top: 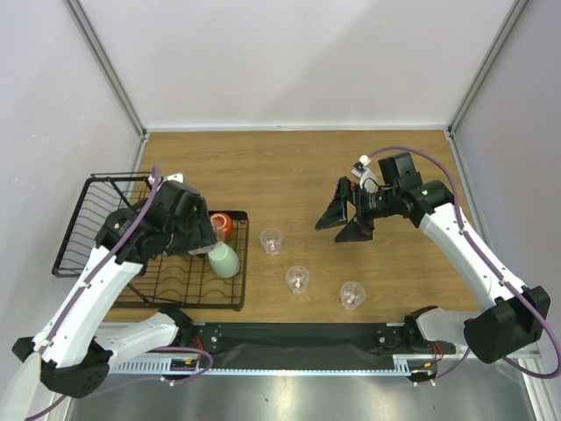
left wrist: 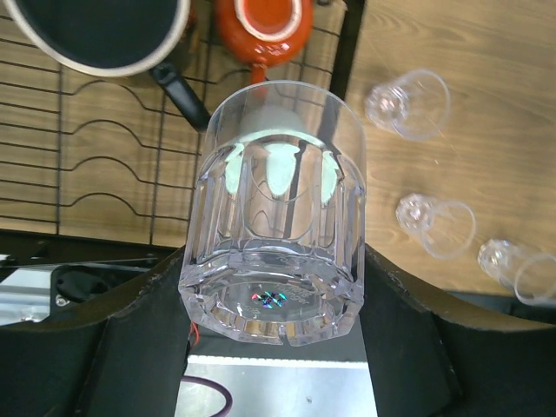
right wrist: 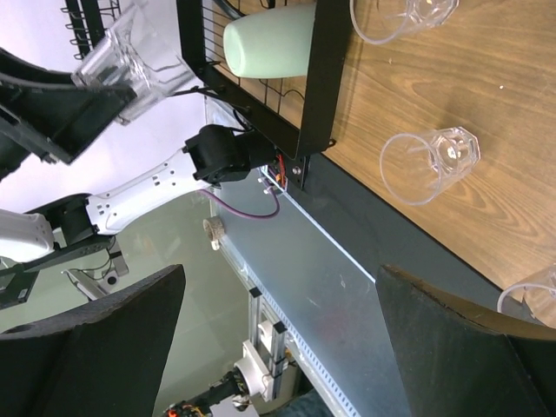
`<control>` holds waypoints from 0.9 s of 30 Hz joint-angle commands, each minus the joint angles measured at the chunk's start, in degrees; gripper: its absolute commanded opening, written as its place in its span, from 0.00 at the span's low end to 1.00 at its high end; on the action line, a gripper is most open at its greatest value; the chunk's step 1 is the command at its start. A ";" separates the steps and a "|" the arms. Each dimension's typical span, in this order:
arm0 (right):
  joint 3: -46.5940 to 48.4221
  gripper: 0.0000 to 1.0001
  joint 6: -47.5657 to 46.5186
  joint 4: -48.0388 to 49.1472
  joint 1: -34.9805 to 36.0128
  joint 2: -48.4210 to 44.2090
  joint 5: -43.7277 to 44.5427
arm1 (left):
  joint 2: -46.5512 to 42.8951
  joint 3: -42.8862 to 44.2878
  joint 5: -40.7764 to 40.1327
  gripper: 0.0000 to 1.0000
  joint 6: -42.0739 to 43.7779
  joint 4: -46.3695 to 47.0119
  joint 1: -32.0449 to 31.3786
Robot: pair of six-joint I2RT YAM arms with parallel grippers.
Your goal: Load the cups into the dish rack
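Observation:
My left gripper (top: 198, 231) (left wrist: 273, 323) hovers over the black wire dish rack (top: 166, 282) (left wrist: 95, 165), shut on a clear faceted tumbler (left wrist: 274, 217), held tilted. Under it in the rack lies a pale mint-green cup (top: 224, 260) (right wrist: 268, 39), seen through the glass. An orange-red cup (top: 222, 225) (left wrist: 263, 26) and a dark mug (left wrist: 95, 30) sit in the rack beside it. Three clear cups (top: 273, 239) (top: 298, 279) (top: 352, 295) stand on the wooden table right of the rack. My right gripper (top: 344, 219) (right wrist: 278, 347) is open and empty, above the table beyond them.
The rack's taller wire basket (top: 88, 219) is at its left end. The black rack frame (right wrist: 320, 78) borders the table cups. A metal rail (top: 298, 364) and arm bases line the near edge. White walls enclose the table.

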 commanded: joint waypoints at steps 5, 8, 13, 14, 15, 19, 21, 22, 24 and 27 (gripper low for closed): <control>-1.33 1.00 -0.73 0.56 -0.18 -0.80 -0.20 | 1.65 0.27 -4.12 0.01 0.35 -5.20 3.59; -1.33 1.00 -0.73 0.83 -0.09 -0.71 -0.20 | 2.35 -2.28 -3.07 0.00 -0.08 -5.11 4.90; -1.33 1.00 -0.91 0.91 -0.44 -0.27 -0.46 | 2.09 -4.83 -3.68 0.00 -2.11 -5.11 6.75; -1.33 1.00 -0.91 0.91 -0.53 -0.18 -0.46 | 2.18 -5.27 -4.03 0.00 -2.02 -5.20 7.10; -1.42 1.00 -1.08 0.91 -0.53 0.08 -0.55 | 2.26 -6.05 -4.38 0.00 -1.67 -5.20 7.63; -1.51 1.00 -1.44 0.91 -0.62 0.43 -0.55 | 2.79 -7.12 -6.58 0.00 -0.88 -5.20 8.60; -1.68 1.00 -1.44 1.26 -0.62 0.61 -0.64 | 3.58 -7.82 -7.37 0.00 -0.35 -5.20 8.77; -1.77 1.00 -1.35 1.35 -0.53 0.70 -0.72 | 3.76 -8.17 -7.63 0.00 -0.44 -5.20 8.77; -1.69 1.00 -1.44 1.44 -0.62 0.96 -0.90 | 3.93 -8.78 -8.07 0.01 -0.79 -5.11 8.86; -1.60 1.00 -1.61 1.44 -0.71 1.22 -0.99 | 4.02 -9.84 -8.25 0.00 -1.14 -5.11 8.95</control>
